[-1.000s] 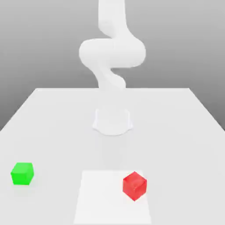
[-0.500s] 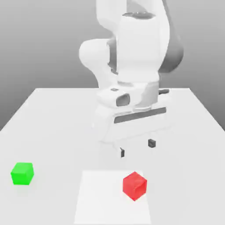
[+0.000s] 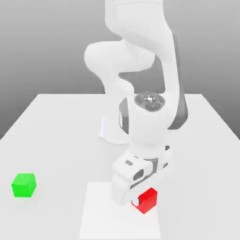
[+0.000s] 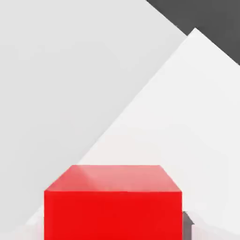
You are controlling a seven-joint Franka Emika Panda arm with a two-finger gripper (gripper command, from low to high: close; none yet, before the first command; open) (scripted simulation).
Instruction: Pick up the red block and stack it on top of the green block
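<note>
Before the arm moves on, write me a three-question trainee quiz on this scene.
1. Multiple choice: which object are the jaws at? A) glossy red cube B) bright green cube C) neither
2. True or false: the bright green cube is stacked under the glossy red cube.
3. Fill in: in the exterior view, the green cube lies toward the view's ____ side.

Key: 1. A, the red cube; 2. False, the green cube stands apart; 3. left.

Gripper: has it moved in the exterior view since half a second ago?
Yes. The gripper has come down and forward, away from the arm's base, to the red block.
</note>
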